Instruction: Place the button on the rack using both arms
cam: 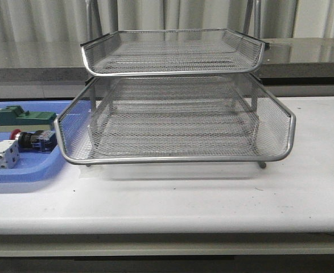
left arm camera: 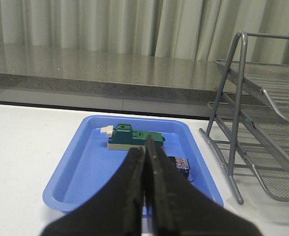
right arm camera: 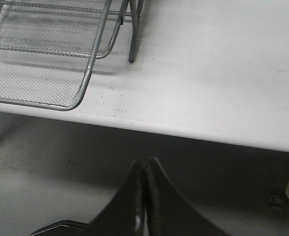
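The button, with red cap, black body and blue rear part, lies on its side in the blue tray at the left. In the left wrist view only its blue rear shows past my fingers. The silver wire-mesh rack stands in the middle of the white table; it also shows in the left wrist view and the right wrist view. My left gripper is shut and empty, above the tray's near side. My right gripper is shut and empty, off the table's front edge. Neither arm shows in the front view.
The blue tray also holds a green block and a white terminal block. The white table ends at a front edge, with dark floor below. A grey counter and curtains lie behind.
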You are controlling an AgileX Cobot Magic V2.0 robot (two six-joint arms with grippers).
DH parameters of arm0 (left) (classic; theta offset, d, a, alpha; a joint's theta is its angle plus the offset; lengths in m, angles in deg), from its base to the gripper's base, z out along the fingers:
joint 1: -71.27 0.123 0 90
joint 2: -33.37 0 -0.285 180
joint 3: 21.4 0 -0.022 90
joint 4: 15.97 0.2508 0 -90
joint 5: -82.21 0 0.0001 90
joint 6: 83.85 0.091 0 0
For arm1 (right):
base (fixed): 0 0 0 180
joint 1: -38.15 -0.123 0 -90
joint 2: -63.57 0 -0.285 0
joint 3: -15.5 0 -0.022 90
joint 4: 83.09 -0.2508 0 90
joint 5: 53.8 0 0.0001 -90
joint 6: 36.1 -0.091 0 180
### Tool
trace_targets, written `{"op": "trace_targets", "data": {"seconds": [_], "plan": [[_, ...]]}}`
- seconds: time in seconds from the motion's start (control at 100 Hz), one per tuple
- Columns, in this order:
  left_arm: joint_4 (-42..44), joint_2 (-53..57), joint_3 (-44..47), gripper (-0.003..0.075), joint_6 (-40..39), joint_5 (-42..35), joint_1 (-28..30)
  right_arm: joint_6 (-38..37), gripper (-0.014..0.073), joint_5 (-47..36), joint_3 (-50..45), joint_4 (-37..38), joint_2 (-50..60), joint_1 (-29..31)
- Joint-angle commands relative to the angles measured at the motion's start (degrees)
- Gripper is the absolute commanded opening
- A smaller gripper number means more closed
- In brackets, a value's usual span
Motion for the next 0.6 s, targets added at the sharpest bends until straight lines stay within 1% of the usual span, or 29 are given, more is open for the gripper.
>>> {"op": "trace_targets", "data": {"seconds": [0.0, 0.1, 0.24, 0.43, 0.52, 0.59], "plan": [[-0.36, 0.74, -2.02, -0.0020, -0.41, -3.14, 0.11, 0.06, -0.0071, -2.72, 1.93, 0.20, -0.06, 0.27], [-0.36, -2.21, -6.80, -0.0020, -0.41, 0.45, 0.11, 0.06, -0.0071, -2.72, 1.93, 0.20, -0.06, 0.27], [-0.36, -10.57, -15.67, -0.0020, -0.41, 7.04, 0.11, 0.06, -0.0071, -2.72, 1.93, 0.20, -0.06, 0.27], [0.25, -27.24, -30.30, -0.0020, -0.41, 17.97, 0.11, 0.06, -0.0071, -2.72, 1.93, 0.20, -0.06, 0.27], [1.23, -34.68, -36.72, -0.0020, -0.31, 20.92, 0.11, 0.06, -0.0071, -2.72, 1.93, 0.20, -0.06, 0.27], [1.48, -40.66, -40.99, -0.0020, 1.76, 22.38, 0.11, 0.06, -0.0071, -2.72, 1.93, 0.20, -0.06, 0.27]]}}
